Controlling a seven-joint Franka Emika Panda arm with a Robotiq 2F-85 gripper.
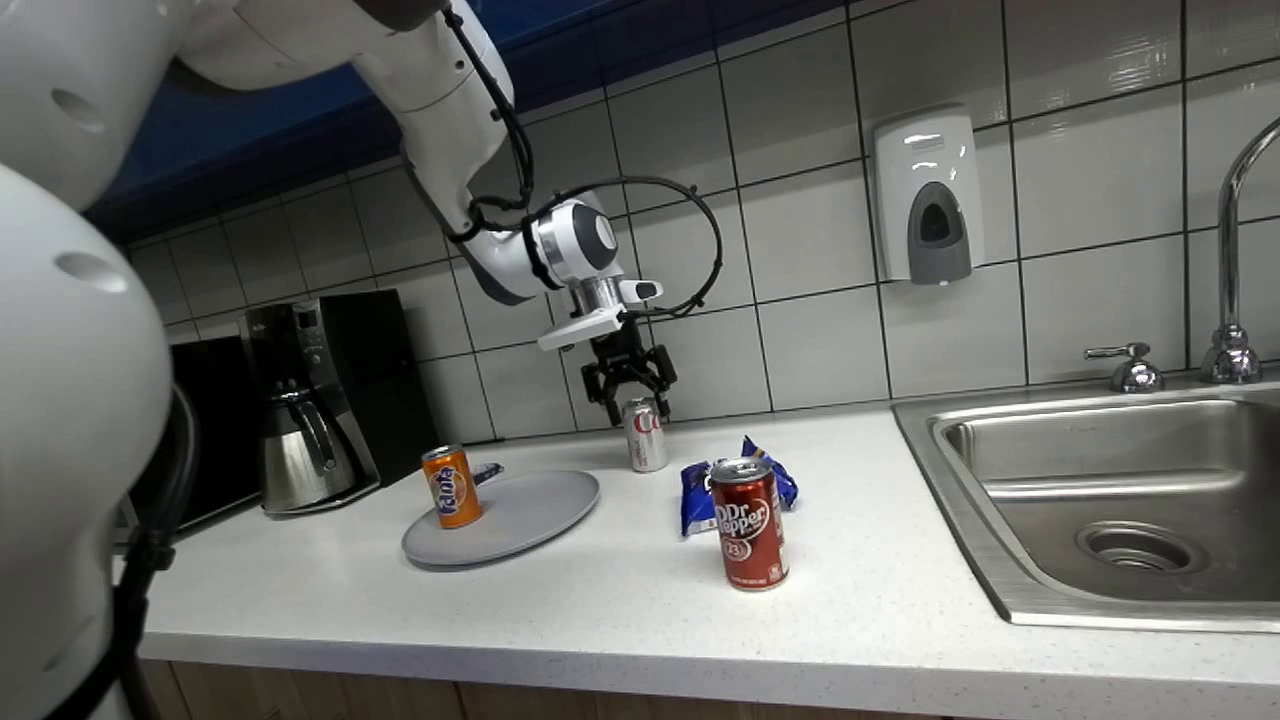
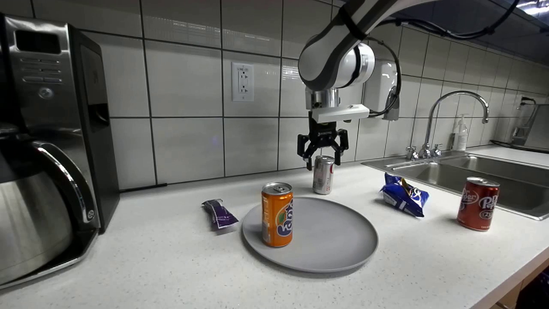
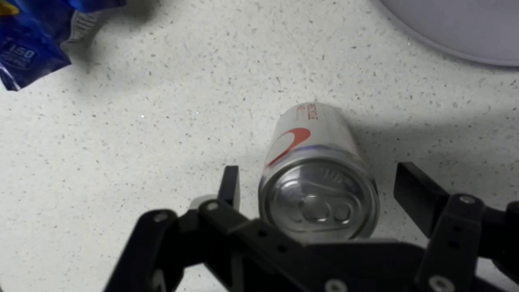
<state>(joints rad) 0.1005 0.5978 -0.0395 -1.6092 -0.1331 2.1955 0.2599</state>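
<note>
A silver soda can with red marks stands upright on the white counter near the tiled wall. It shows in both exterior views (image 1: 646, 442) (image 2: 323, 178) and in the wrist view (image 3: 316, 162). My black gripper (image 1: 638, 410) is open, pointing down at the can's top; it also shows in an exterior view (image 2: 323, 162). In the wrist view the gripper (image 3: 318, 182) has one finger on each side of the can's lid, with a visible gap on both sides. The fingers appear apart from the can. The near edge of the lid is hidden by the gripper body.
An orange Fanta can (image 2: 277, 219) stands on a grey plate (image 2: 339, 240). A purple wrapper (image 2: 219, 214) lies beside it. A blue snack bag (image 2: 403, 195) and a red Dr Pepper can (image 1: 750, 525) stand toward the sink (image 1: 960, 540). A coffee maker (image 1: 360, 380) is at the opposite end.
</note>
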